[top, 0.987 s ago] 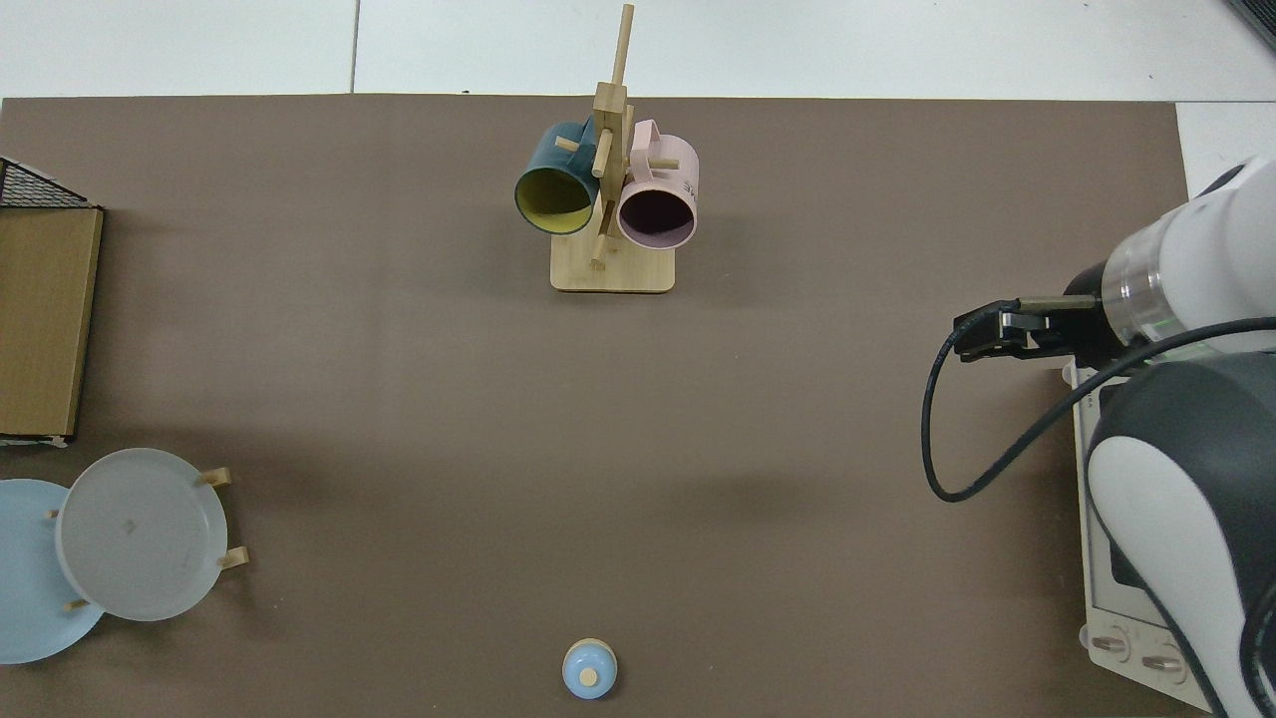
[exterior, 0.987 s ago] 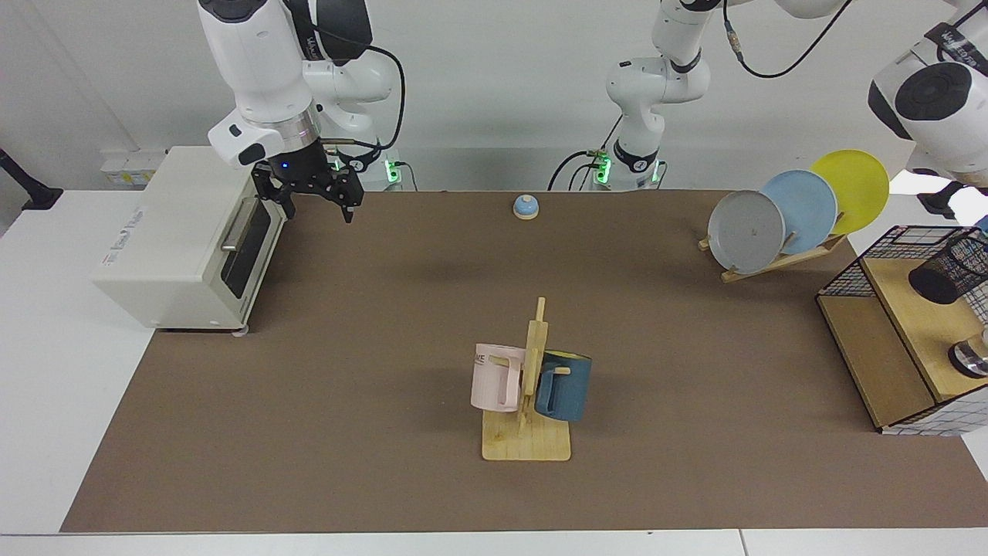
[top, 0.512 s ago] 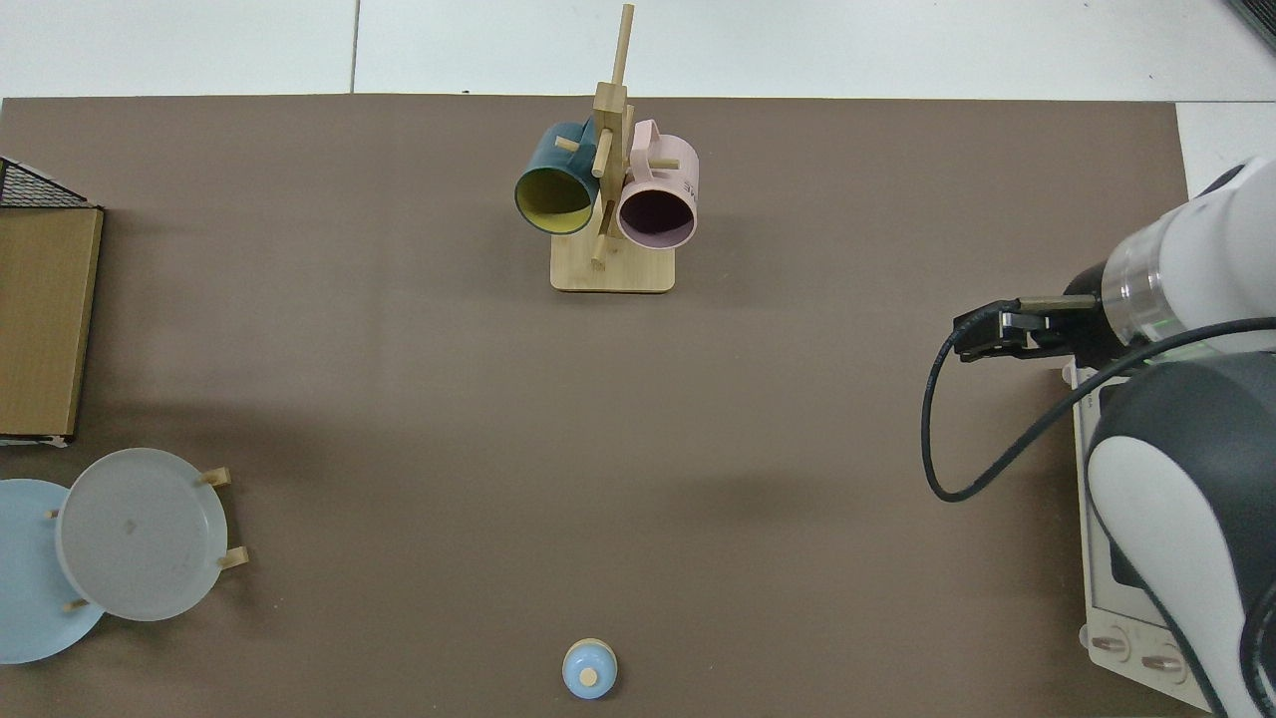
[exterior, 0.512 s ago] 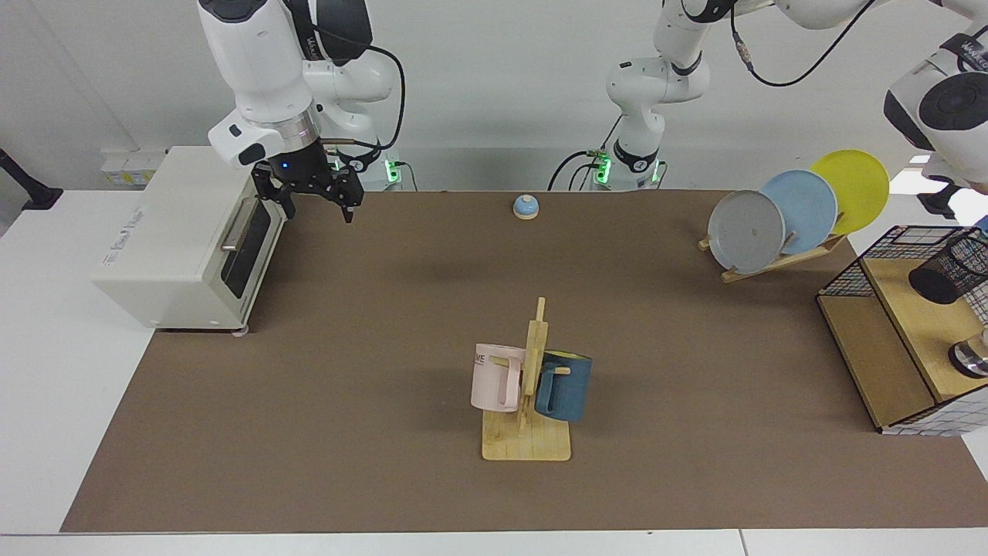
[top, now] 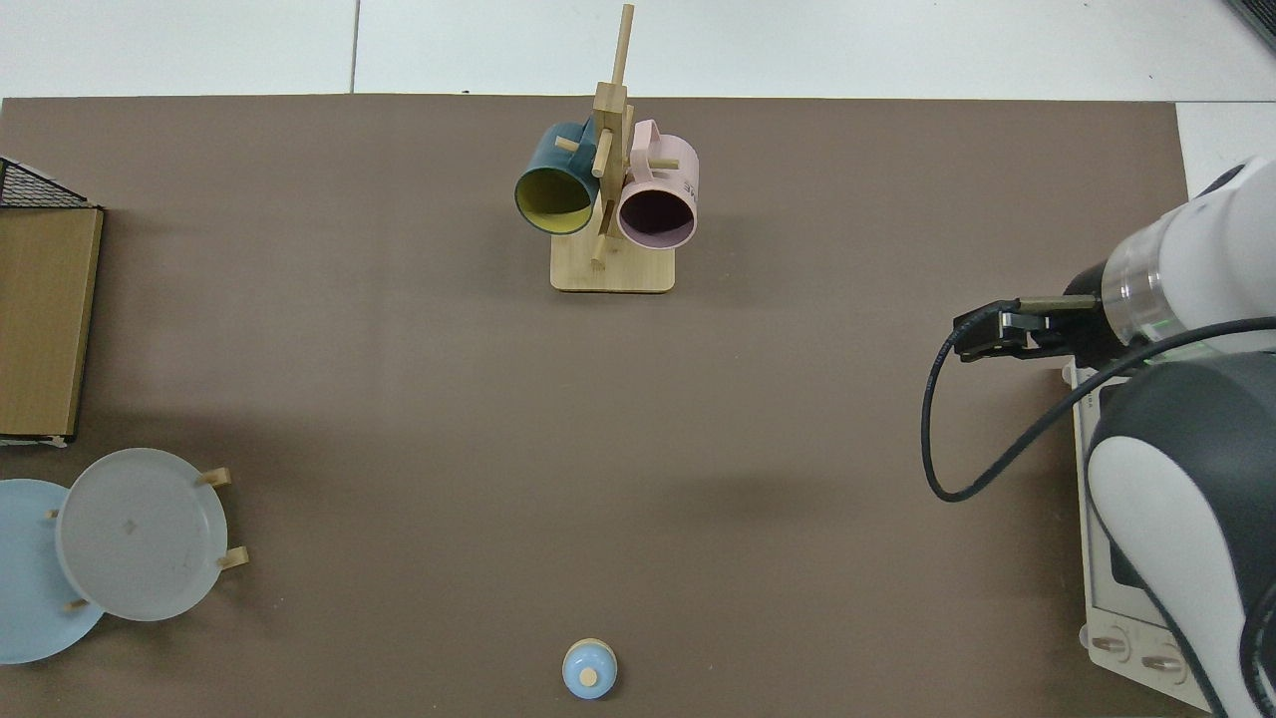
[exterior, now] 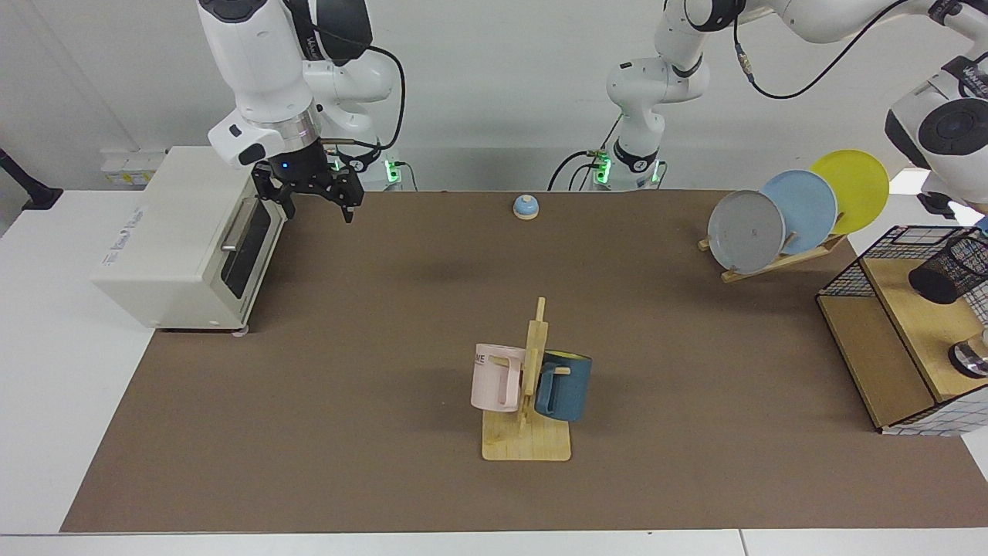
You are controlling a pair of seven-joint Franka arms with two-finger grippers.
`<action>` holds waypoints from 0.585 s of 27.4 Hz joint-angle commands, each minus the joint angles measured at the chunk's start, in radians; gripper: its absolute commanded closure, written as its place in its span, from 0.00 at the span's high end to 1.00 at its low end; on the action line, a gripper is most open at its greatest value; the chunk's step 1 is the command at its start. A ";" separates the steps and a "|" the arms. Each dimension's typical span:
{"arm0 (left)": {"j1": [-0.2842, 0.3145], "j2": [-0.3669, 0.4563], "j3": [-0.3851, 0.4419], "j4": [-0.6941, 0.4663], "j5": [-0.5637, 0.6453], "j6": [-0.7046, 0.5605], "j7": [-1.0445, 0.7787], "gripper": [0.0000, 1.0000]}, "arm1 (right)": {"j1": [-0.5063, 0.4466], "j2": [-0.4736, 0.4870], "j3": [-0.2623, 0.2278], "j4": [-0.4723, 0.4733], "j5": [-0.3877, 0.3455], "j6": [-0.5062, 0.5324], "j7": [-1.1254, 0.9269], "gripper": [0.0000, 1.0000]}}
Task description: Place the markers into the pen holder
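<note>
Pen holder: black mesh cup, tilted, on the wooden shelf inside the wire frame.
Marker: not visible.
Left gripper: out of view above the holder; fingers cannot be told.
Right gripper: idle beside the toaster oven, fingers spread, empty.
Advice: lower vertically, centred on the holder's mouth, releasing late.

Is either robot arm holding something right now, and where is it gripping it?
The right gripper, beside the toaster oven, is open and empty. The left gripper is out of view, so that cannot be told.
</note>
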 commanded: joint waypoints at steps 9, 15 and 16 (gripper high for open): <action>0.008 -0.061 -0.013 -0.125 -0.015 0.015 0.002 0.00 | -0.017 0.008 0.011 0.019 0.010 -0.020 -0.019 1.00; 0.008 -0.083 -0.015 -0.165 -0.046 0.021 -0.020 0.00 | -0.017 0.008 0.011 0.019 0.010 -0.020 -0.019 1.00; 0.008 -0.081 -0.015 -0.165 -0.055 0.021 -0.020 0.00 | -0.017 0.008 0.011 0.019 0.010 -0.020 -0.019 1.00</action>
